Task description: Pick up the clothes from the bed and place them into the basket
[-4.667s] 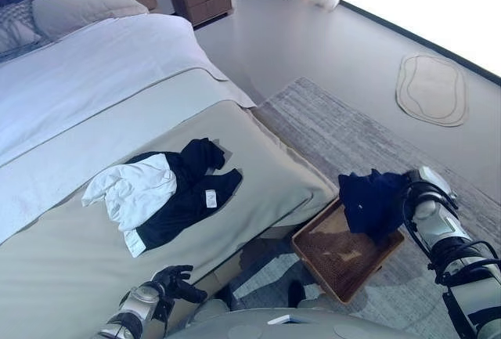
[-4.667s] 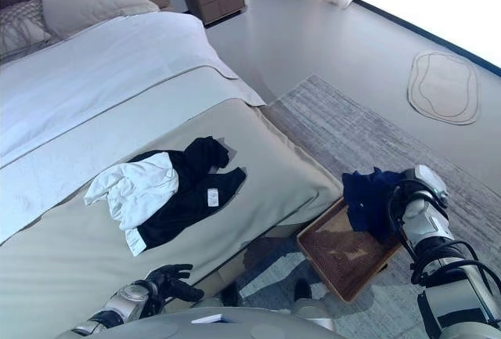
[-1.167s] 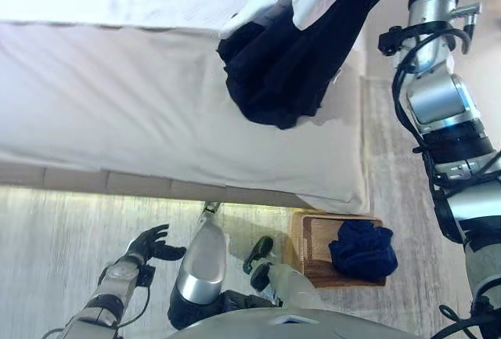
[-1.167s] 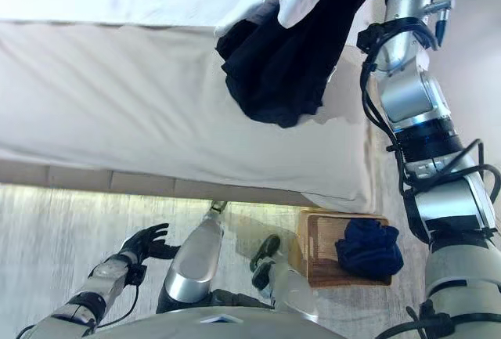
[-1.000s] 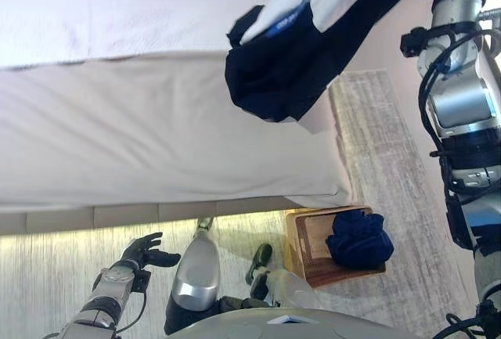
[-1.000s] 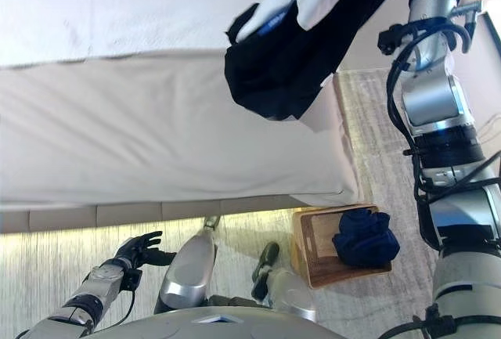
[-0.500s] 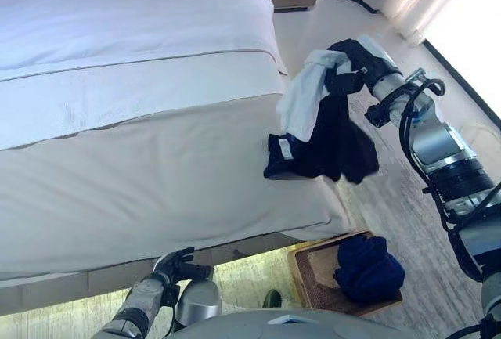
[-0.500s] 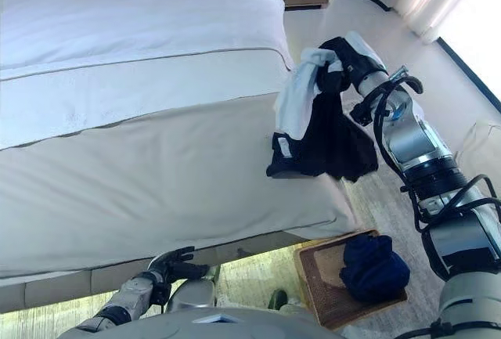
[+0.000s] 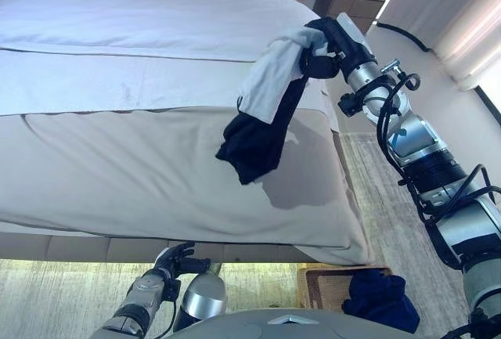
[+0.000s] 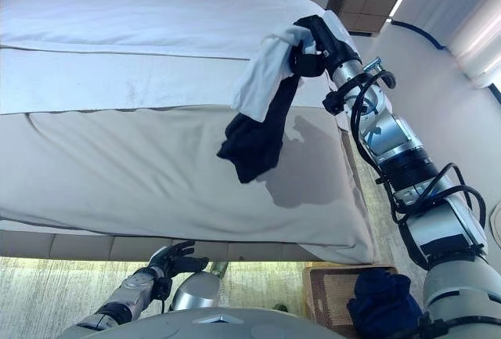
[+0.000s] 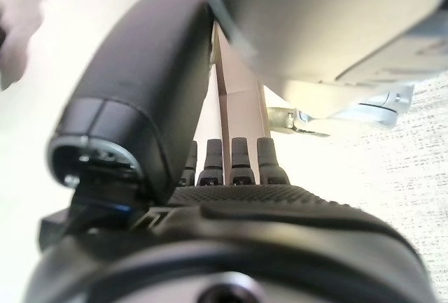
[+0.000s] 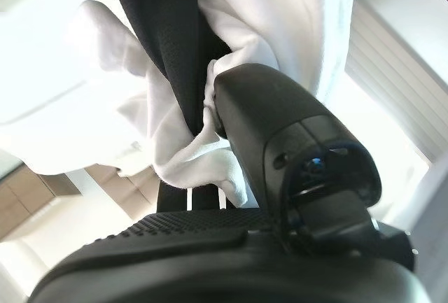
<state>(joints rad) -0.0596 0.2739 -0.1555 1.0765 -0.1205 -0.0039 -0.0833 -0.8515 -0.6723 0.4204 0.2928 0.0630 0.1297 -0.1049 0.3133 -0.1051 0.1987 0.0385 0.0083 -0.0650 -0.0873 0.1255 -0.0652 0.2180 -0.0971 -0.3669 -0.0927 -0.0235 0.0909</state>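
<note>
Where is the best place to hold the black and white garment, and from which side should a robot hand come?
Probably at its top bunch, where the right robot hand is already shut on the black and white garment. The cloth gathers into a narrow fold there, and the rest hangs free above the bed. Coming from the right side, away from the mattress, keeps the hanging part clear.

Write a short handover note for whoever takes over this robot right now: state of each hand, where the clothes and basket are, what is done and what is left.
Right hand: shut on the black-and-white garment, held up above the bed.
Left hand: open, empty, low by the bed's foot.
Basket: on the rug beside the bed's corner, with a dark blue garment already in it.
Done: one garment binned, second lifted.
Left: carry the held garment over the basket and release it.
</note>
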